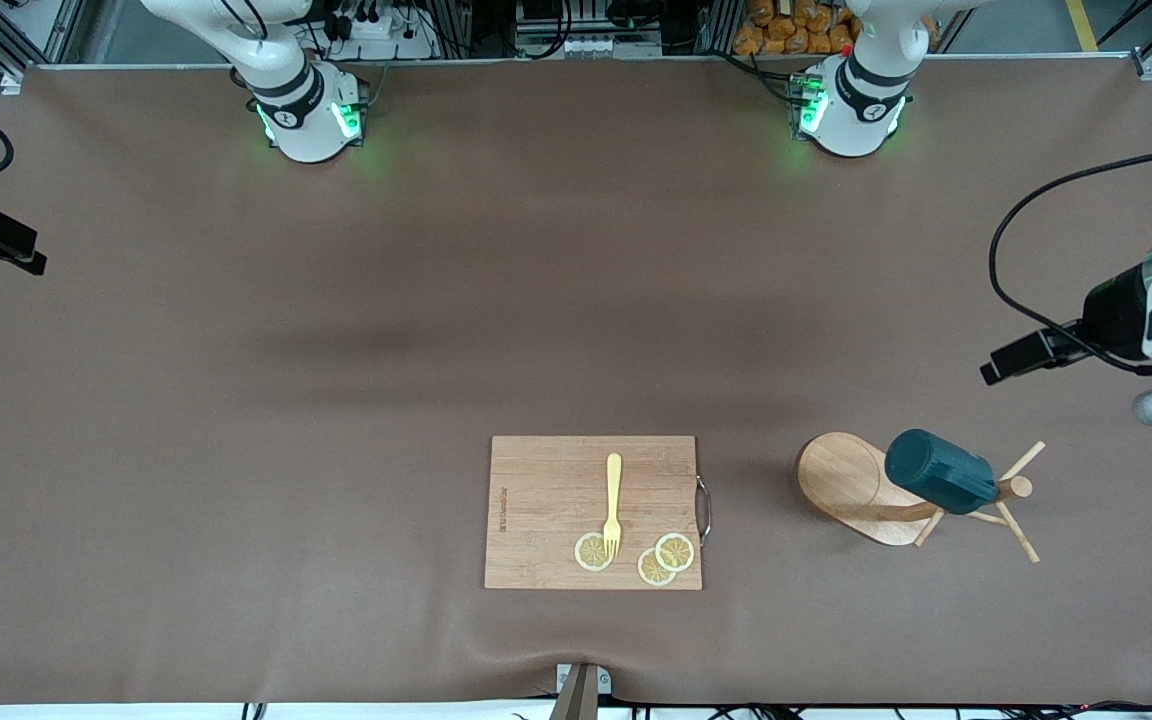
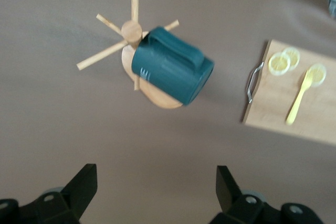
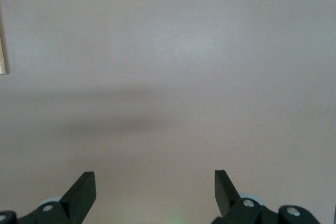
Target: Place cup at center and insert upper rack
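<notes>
One dark green cup (image 1: 939, 485) hangs on the wooden mug tree (image 1: 861, 490) toward the left arm's end, not at the table's center. No other rack is visible. Left gripper (image 2: 152, 192) and right gripper (image 3: 152, 192) are both open, holding nothing.

A wooden cutting board (image 1: 591, 510) is lying flat on the brown table cover (image 1: 336, 400), with a metal handle (image 1: 703, 508) sitting on the edge that is facing the left arm's end. A yellow fork (image 1: 613, 505) is resting on the board, its tines overlapping one lemon slice (image 1: 592, 551). Two more lemon slices (image 1: 665, 559) are lying beside it, overlapping each other, at the board's corner under the handle.
</notes>
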Robot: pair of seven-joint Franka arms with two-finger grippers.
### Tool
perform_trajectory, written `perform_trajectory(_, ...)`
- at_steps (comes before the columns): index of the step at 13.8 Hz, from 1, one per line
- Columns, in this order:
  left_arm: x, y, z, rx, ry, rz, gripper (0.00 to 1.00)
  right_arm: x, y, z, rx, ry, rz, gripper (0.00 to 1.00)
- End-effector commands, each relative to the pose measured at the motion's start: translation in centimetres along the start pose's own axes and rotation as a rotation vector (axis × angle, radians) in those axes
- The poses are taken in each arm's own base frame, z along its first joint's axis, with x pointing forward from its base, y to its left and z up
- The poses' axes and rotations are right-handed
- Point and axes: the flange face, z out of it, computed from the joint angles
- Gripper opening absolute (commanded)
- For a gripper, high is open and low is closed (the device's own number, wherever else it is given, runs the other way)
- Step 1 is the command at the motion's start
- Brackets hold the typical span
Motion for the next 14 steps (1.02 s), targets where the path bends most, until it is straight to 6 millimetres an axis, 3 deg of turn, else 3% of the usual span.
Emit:
perform_trajectory(1,-2.1,-1.3,-1.1,0.058,-0.037,0.102,1.00,0.1,0.4,-0.1,0.010,0.004,0.011,1.00)
perform_trajectory(3,-3.2,-1.2,-1.2,0.093,-0.067,0.150,1.00,0.1,0.4,-0.1,0.010,0.004,0.009,1.00)
perform_trajectory(4,-4.0,-0.2,-0.9,0.130,-0.070,0.180,1.00,0.1,0.4,-0.1,0.010,0.004,0.009,1.00)
perform_trajectory(7,-8.6,4.2,-0.5,0.236,-0.071,0.285,1.00,0.1,0.5,-0.1,0.010,0.005,0.011,1.00)
perform_trajectory(9,-11.1,4.6,-1.1,0.247,-0.069,0.304,1.00,0.1,0.5,-0.1,0.011,0.005,0.011,1.00)
perform_trajectory(14,-12.4,5.4,-4.4,0.218,-0.041,0.368,1.00,0.1,0.6,-0.1,0.013,0.005,0.015,1.00)
